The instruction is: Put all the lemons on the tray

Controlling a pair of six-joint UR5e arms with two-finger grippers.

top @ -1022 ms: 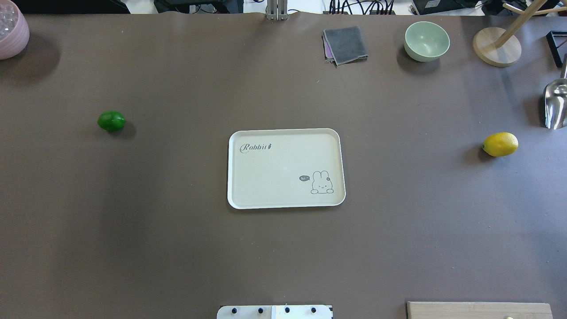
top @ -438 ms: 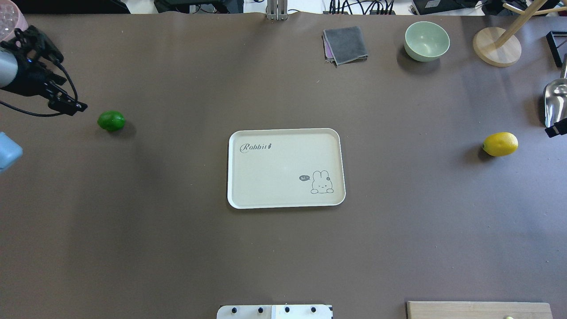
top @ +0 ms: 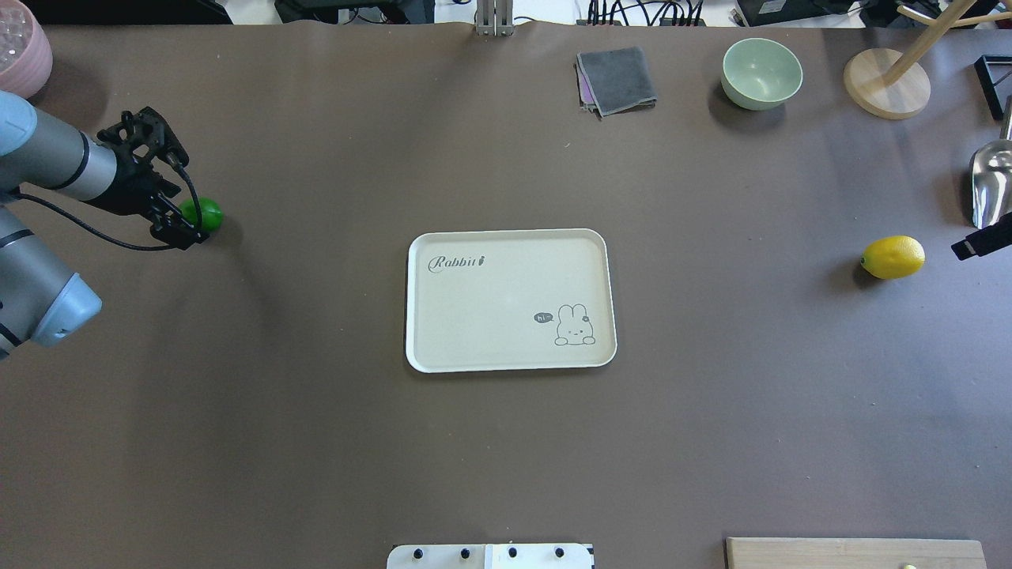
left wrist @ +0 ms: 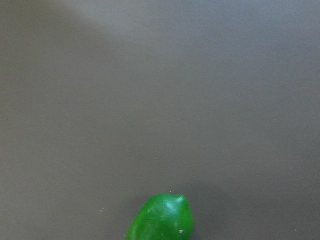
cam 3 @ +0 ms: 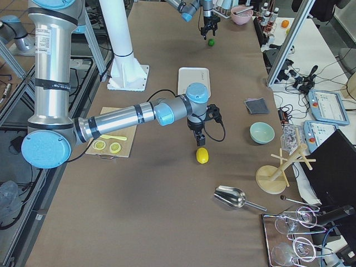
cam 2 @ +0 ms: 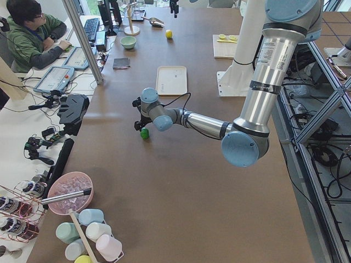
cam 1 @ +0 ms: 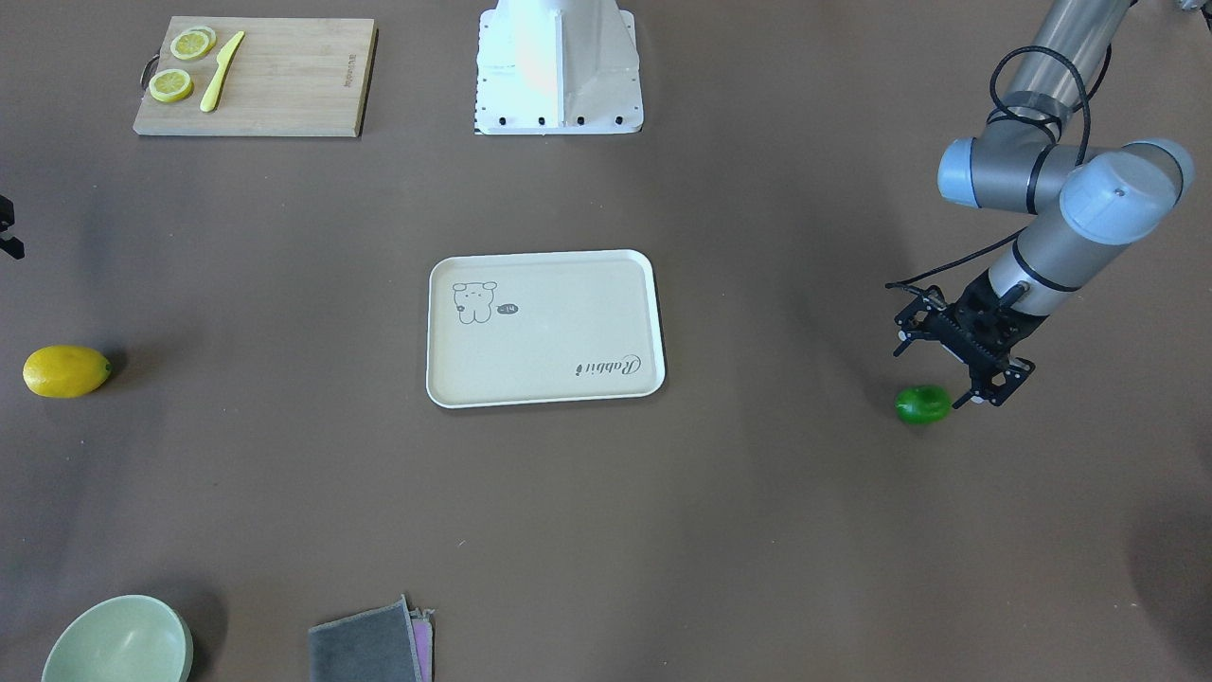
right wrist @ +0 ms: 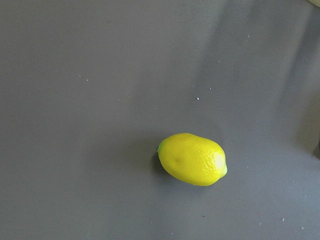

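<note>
The green lemon (top: 203, 213) lies on the table at the left, apart from the tray; it also shows at the bottom edge of the left wrist view (left wrist: 162, 220). My left gripper (top: 178, 186) is open and hangs just beside and over it, empty. The yellow lemon (top: 893, 257) lies at the right and sits in the middle of the right wrist view (right wrist: 192, 159). Only a tip of my right gripper (top: 980, 243) shows at the right edge, a little right of that lemon; it is open. The cream tray (top: 490, 308) lies empty at the centre.
A wooden cutting board (cam 1: 284, 80) with lemon slices and a yellow knife lies near the robot's base. A green bowl (top: 761, 73) and a grey cloth (top: 617, 79) lie at the back, right of centre; a wooden stand (top: 885, 83) and a metal scoop (top: 992, 186) stand at the far right. A pink bowl (top: 20, 51) is far left.
My left arm has come in from the left edge and moved right, up to the green lemon. The right gripper's tip has come in at the right edge, nearer the yellow lemon.
</note>
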